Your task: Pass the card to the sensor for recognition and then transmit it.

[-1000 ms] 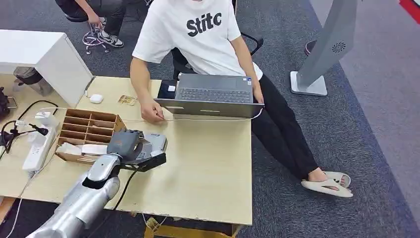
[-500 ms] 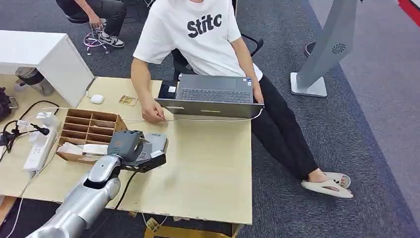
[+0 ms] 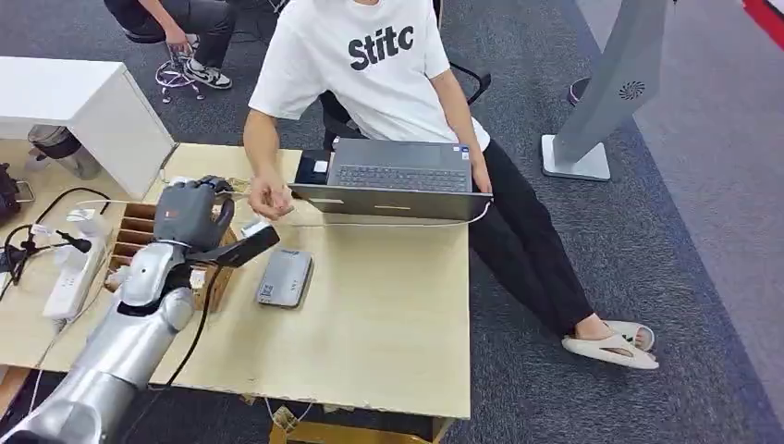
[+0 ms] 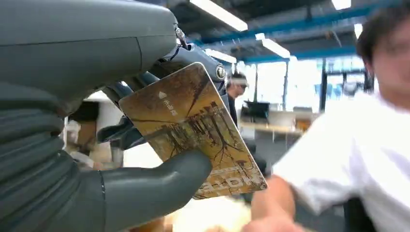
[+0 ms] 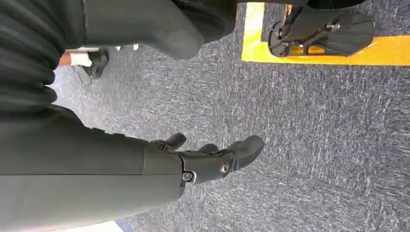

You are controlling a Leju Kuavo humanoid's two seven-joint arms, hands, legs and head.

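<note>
Card (image 4: 193,130) sits pinched between my left hand's (image 3: 189,215) thumb and fingers (image 4: 198,55), raised above the wooden organizer (image 3: 148,231) with its long axis pointing toward the person's hand (image 3: 268,199) just beyond. It is thin, stiff and glossy, printed gold-brown. The flat grey sensor (image 3: 285,277) lies on the table (image 3: 388,314) nearby; my right hand (image 5: 212,162) hangs with fingers spread, holding nothing.

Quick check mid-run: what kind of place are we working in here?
Likely an open office or lab: a light wooden desk on grey carpet, a person's open grey laptop, and long ceiling strip lights.
</note>
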